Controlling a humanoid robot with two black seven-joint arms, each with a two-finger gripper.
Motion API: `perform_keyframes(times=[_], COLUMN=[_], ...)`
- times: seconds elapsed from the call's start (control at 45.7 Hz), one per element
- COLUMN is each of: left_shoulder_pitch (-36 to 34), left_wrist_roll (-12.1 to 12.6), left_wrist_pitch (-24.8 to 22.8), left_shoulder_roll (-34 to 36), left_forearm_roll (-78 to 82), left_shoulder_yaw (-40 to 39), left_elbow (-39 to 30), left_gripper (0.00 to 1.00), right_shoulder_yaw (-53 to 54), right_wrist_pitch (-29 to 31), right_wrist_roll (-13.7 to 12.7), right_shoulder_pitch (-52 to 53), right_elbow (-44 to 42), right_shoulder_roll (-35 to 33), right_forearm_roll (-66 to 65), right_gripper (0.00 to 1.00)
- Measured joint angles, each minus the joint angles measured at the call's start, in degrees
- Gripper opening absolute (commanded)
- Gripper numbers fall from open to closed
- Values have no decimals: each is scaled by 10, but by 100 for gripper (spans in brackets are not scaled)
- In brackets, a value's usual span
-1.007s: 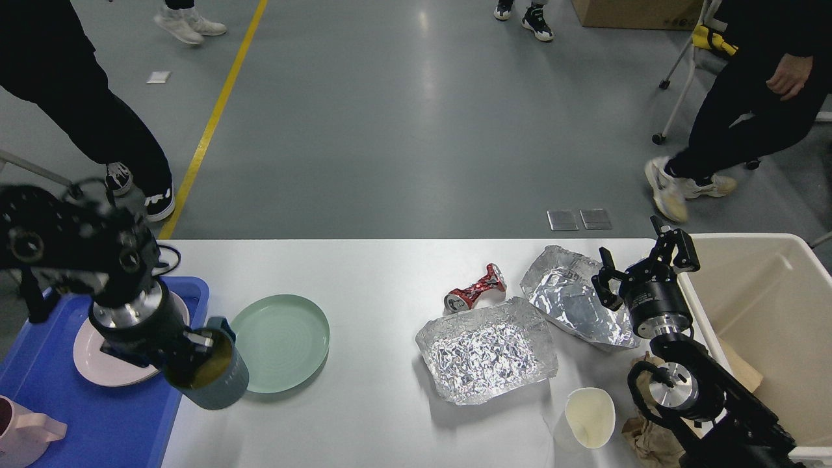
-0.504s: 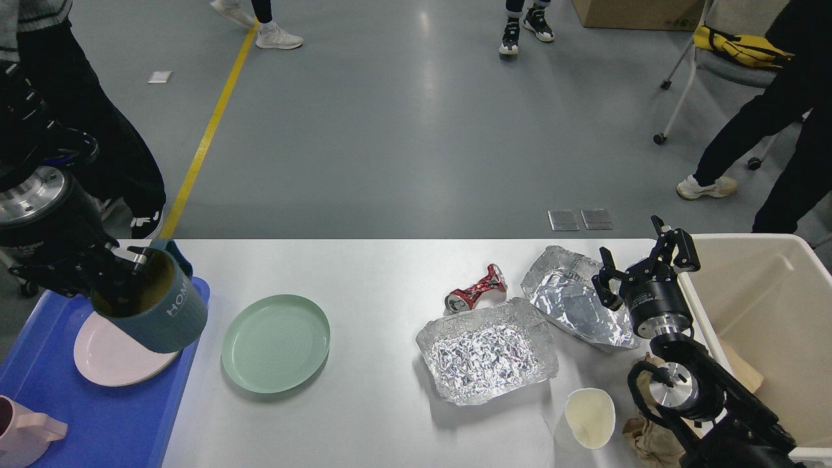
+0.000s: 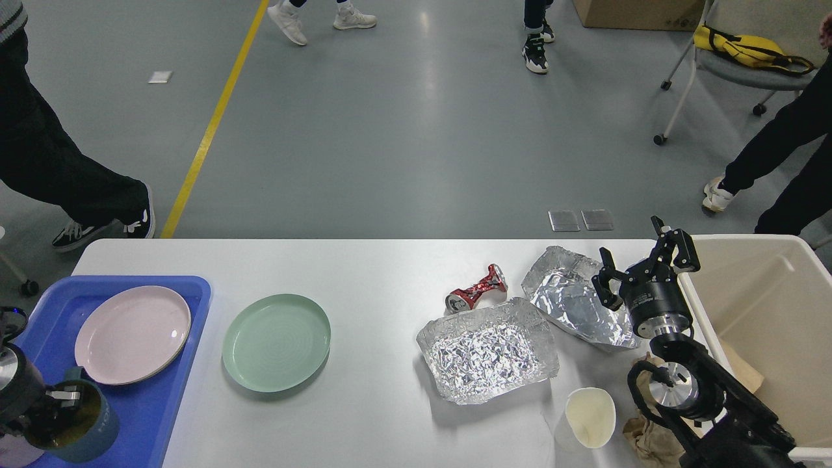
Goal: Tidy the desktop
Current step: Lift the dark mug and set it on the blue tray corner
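The white desktop (image 3: 377,273) fills the lower half of the head view. At its left end my left gripper (image 3: 57,404) is shut on the rim of a blue-grey mug (image 3: 88,429), low over the near corner of the blue tray (image 3: 195,292). A pink plate (image 3: 132,334) lies in that tray. A green plate (image 3: 276,342) sits just right of it. My right gripper (image 3: 645,261) stands open and empty above the right edge of a crumpled foil sheet (image 3: 565,292).
A foil tray (image 3: 489,350) and a crushed red can (image 3: 476,288) lie mid-right. A paper cup (image 3: 588,417) and brown crumpled paper (image 3: 647,439) lie near the front right. A cream bin (image 3: 767,312) stands at the right end. People walk on the floor beyond.
My left arm has carried the mug from over the tray's far right part down to its near left corner, uncovering the pink plate. The right arm has not moved.
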Motion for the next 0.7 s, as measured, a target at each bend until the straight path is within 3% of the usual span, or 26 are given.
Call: perform_keyframes(times=[0.088, 0.482, 0.701], left_shoulder_pitch=[16, 99, 128], left_wrist_roll=[-2, -3, -3], left_wrist_pitch=[23, 36, 79], left_shoulder_roll=[7, 9, 3], left_forearm_roll=[0, -2, -4], left_shoulder_yaw=[-4, -51, -62], left_elbow=[2, 36, 47], left_gripper=[0, 0, 7], right_shoulder_yaw=[0, 0, 0], right_wrist_pitch=[0, 0, 0], right_wrist_roll=[0, 0, 0], right_shoulder_pitch=[0, 0, 0], right_elbow=[0, 0, 0], right_shoulder_roll=[0, 0, 0], right_forearm_roll=[0, 0, 0], right_gripper=[100, 100, 100])
